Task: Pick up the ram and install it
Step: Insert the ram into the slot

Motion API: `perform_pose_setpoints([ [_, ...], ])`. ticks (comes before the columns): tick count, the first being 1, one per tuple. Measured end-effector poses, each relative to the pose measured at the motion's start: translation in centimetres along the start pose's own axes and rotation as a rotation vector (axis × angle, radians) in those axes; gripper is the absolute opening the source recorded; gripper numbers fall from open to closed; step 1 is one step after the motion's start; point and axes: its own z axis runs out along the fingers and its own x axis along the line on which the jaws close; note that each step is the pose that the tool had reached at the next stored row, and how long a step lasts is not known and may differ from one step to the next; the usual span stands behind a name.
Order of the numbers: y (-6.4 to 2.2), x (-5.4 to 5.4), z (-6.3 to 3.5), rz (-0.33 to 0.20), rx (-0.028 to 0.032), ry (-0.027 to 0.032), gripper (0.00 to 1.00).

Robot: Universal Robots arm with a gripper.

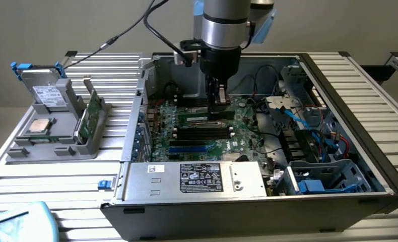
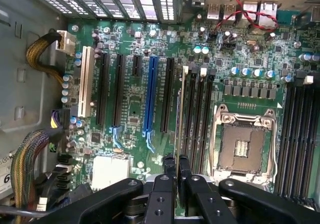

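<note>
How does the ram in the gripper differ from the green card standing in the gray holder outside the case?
Hold: the ram is clamped in the gripper; the green card stands in the gray holder. Place: the ram is inside the case, alongside the black slots; the green card is outside it, on the exterior view's left. Both are thin boards standing on edge.

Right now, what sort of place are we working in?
Probably a computer-assembly workbench: an open black desktop computer case on a slatted aluminium table, a grey parts holder beside it.
</note>
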Motion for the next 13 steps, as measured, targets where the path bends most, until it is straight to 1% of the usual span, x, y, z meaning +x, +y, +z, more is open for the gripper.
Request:
perform_pose_setpoints([
  [1, 0.01, 0.1, 0.11, 0.001, 0.0028, -0.0005, 0.14],
  [2, 0.01, 0.1, 0.19, 0.001, 0.0058, -0.0025, 0.14],
  [3, 0.01, 0.1, 0.26, 0.002, 0.0084, -0.0059, 0.14],
  [4, 0.00, 0.1, 0.32, 0.003, 0.0096, -0.0090, 0.14],
  [6, 0.00, 0.1, 0.49, 0.011, 0.0095, -0.0125, 0.14],
  [10, -0.02, 0.1, 1.18, 0.037, 0.0075, -0.0145, 0.14],
  [13, -0.04, 0.0, 1.61, 0.044, 0.0069, -0.0195, 0.14],
])
